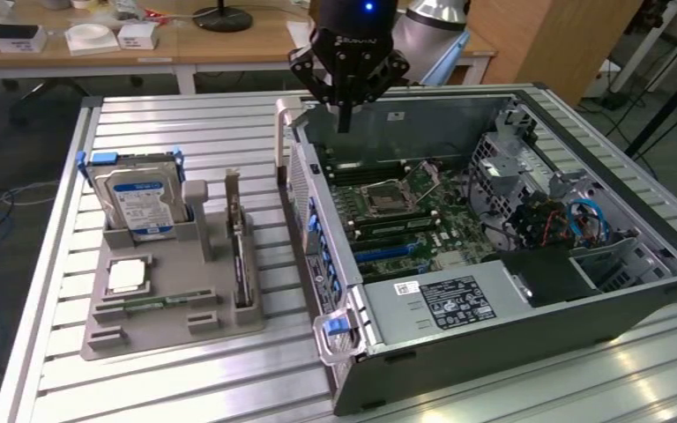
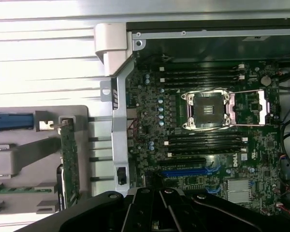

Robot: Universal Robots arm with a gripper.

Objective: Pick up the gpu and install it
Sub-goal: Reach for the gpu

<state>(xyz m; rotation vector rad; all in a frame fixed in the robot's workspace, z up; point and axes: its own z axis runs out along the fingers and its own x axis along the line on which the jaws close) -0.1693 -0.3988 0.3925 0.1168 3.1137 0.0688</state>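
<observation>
We hang our end effector [image 1: 342,124], pressed together and empty, over the far corner of the computer case [image 1: 492,352]. The gpu [image 1: 240,256] stands in its holder [image 1: 174,328]; dropping here could clip the wall.

Slatted table [image 1: 197,132]; grey holder [image 1: 151,333]; computer case [image 1: 468,361]

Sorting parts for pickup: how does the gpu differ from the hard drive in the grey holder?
The gpu is a thin card standing on its long edge; the hard drive is a thick silver block standing upright. The hard drive carries a blue-white label and a blue frame; the gpu shows neither. Both stand in slots of the grey holder.
</observation>
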